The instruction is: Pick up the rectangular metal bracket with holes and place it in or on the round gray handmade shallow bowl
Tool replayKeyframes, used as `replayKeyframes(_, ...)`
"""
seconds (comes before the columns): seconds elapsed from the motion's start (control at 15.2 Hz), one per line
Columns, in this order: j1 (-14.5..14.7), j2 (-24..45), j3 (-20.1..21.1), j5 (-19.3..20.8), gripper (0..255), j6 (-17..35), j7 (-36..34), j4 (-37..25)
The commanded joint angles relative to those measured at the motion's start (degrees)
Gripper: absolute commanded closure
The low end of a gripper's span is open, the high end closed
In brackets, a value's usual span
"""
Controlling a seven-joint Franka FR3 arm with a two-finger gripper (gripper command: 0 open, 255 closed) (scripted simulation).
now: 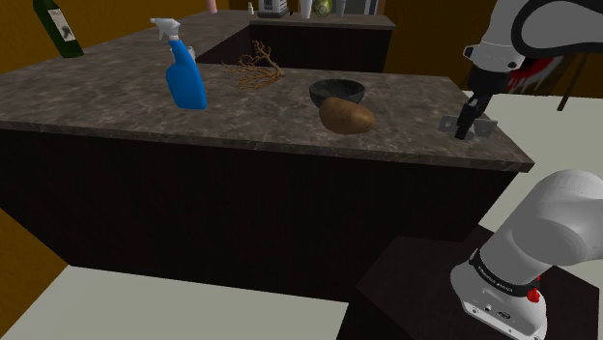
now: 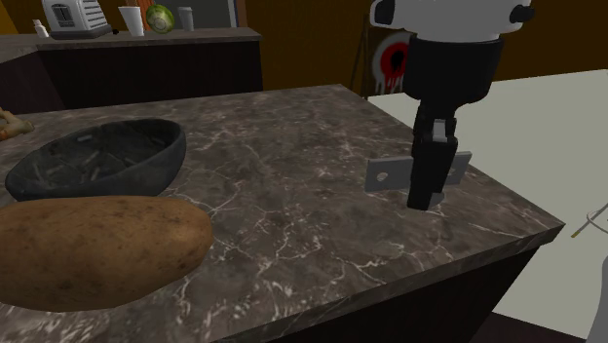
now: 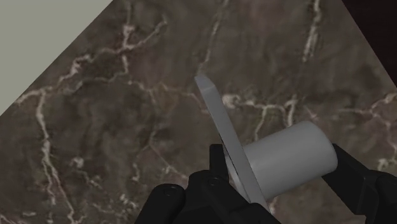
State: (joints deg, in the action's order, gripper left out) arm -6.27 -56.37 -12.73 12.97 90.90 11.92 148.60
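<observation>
The metal bracket (image 2: 388, 176) is a flat grey plate with holes. It's standing on edge right by the bench (image 2: 292, 224) corner next to the pale floor, and the black gripper (image 2: 426, 185) is clamped on it from above, a finger on each side. Can't tell if it's clear of the bench top or still touching. The dark round bowl (image 1: 337, 92) sits well apart, further along the bench, with a brown potato (image 1: 346, 116) just beside it toward the front edge. A blue spray bottle (image 1: 184, 77) is further along still.
</observation>
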Motion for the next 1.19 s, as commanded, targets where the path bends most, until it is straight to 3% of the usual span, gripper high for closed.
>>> replayKeyframes(0.0,0.00,0.00,0.00,0.00,255,0.00,0.00,0.00)
replayKeyframes(0.33,0.00,0.00,0.00,0.00,255,0.01,0.00,0.01)
replayKeyframes(1.12,0.68,2.74,1.39,-1.41,255,-7.83,0.63,-10.59)
